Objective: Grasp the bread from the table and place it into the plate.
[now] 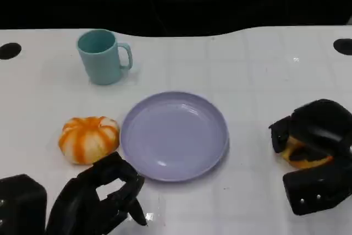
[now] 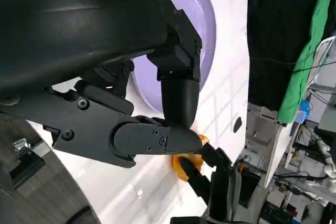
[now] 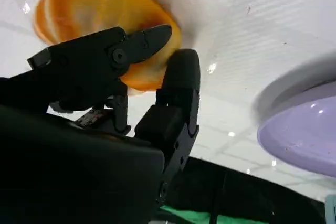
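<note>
My left robot hand (image 1: 102, 196) hovers at seven o'clock over the bench (image 1: 264, 70), fingers curled, holding nothing. My right robot hand (image 1: 313, 155) at four o'clock wraps the bread (image 1: 300, 153). The plate (image 1: 174, 135) lies centre, apart from it.

The right hand (image 1: 314, 155) sits low at the right side of the table in the head view, its black fingers (image 3: 176, 103) curled around the bread (image 1: 300, 152), which shows orange between them; the right wrist view has fingers pressed against the bread's surface on two sides. The left hand (image 1: 102, 196) hovers at the lower left of the head view, fingers bent inward and closed together with nothing between them. In the left wrist view its fingers (image 2: 178, 98) bend across the frame, holding nothing.
</note>
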